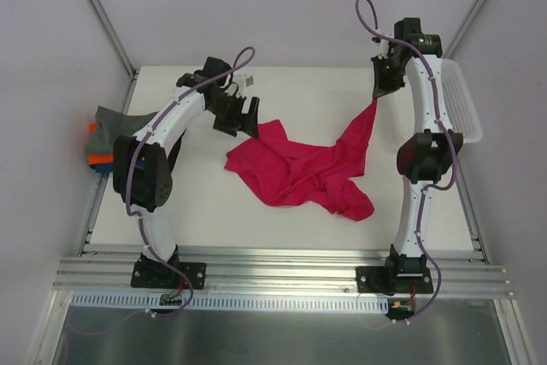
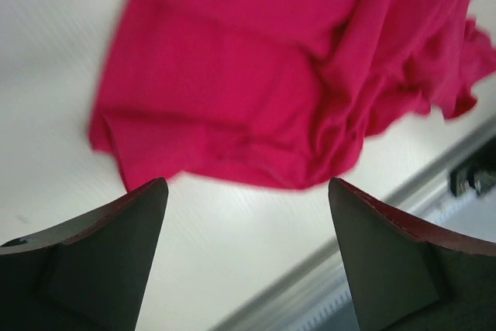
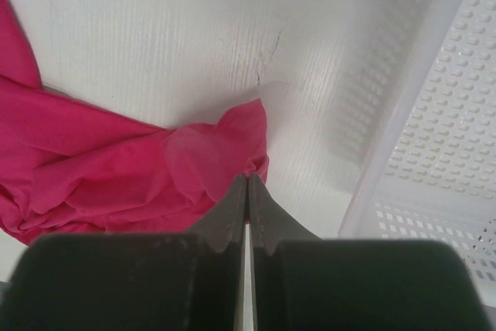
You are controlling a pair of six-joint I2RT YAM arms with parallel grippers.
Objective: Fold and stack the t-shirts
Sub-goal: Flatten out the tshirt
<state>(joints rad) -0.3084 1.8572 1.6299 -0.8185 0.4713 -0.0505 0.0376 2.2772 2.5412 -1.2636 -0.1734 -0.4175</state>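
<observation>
I have the left arm [image 1: 175, 117] reaching forward and inward from its base, elbow bent, wrist tipped downward. The left gripper [image 1: 246, 121] hangs well above the table with its fingers [image 2: 116, 253] spread wide apart. The right arm [image 1: 425, 126] stands tall, stretched toward the far edge and folded over at the top. The right gripper [image 1: 382, 85] points down, jaws pressed together, pinching a corner of the magenta-red t-shirt [image 1: 299, 168].

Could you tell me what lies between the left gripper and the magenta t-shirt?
Only a strip of bare white table; the left wrist view shows the open left gripper just short of the magenta t-shirt's edge.
</observation>
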